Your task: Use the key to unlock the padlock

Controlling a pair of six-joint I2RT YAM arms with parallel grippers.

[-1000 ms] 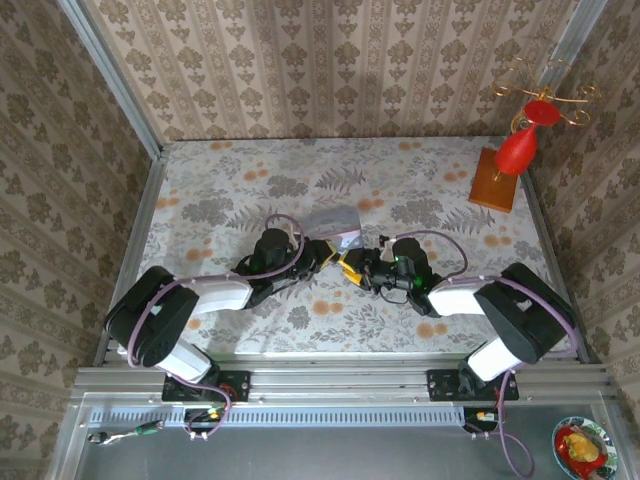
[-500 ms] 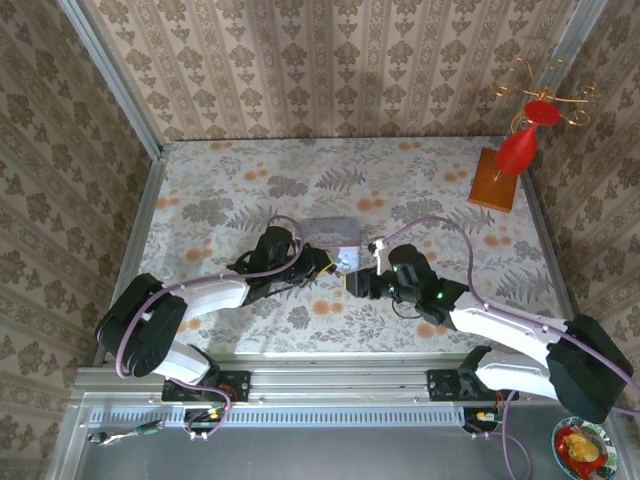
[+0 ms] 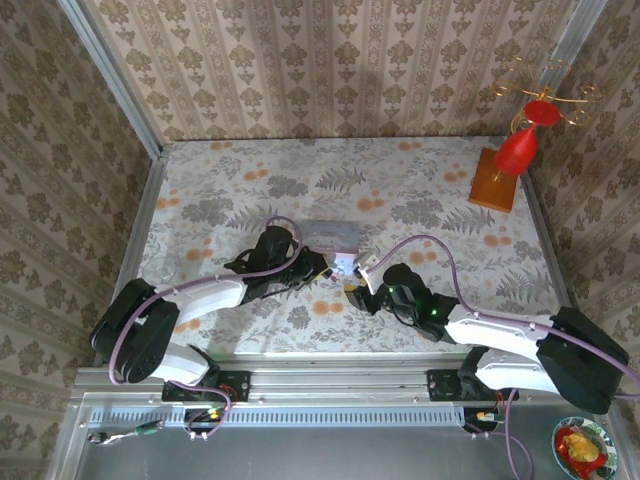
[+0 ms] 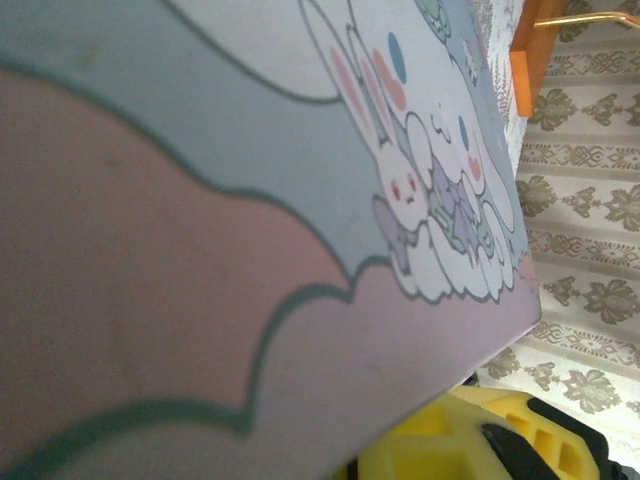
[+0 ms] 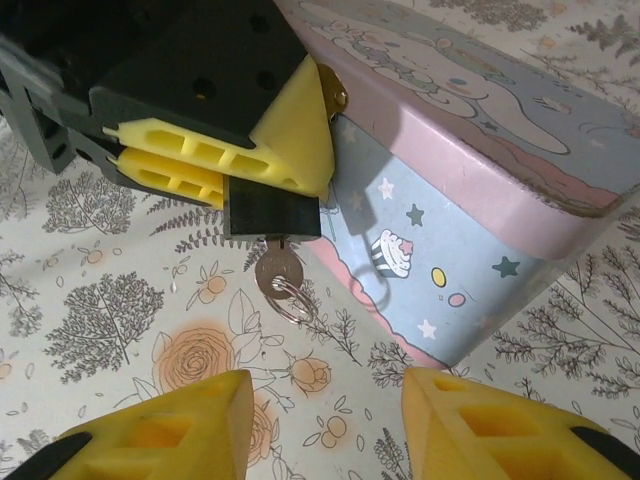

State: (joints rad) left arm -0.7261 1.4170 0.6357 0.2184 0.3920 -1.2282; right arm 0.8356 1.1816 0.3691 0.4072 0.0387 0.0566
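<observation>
— What does the right wrist camera add to the overhead view?
— Detail. The left gripper (image 5: 285, 180) is clamped, apparently on the padlock (image 5: 270, 215), at the cartoon tin's (image 5: 470, 200) corner. The key (image 5: 278, 270) sticks out of the padlock's underside.
— And the right gripper (image 5: 328, 392)?
— Spread wide, empty, near the key but not touching.

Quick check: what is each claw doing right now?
Left claw: closed on the padlock, with the key in it.
Right claw: open, empty.
</observation>
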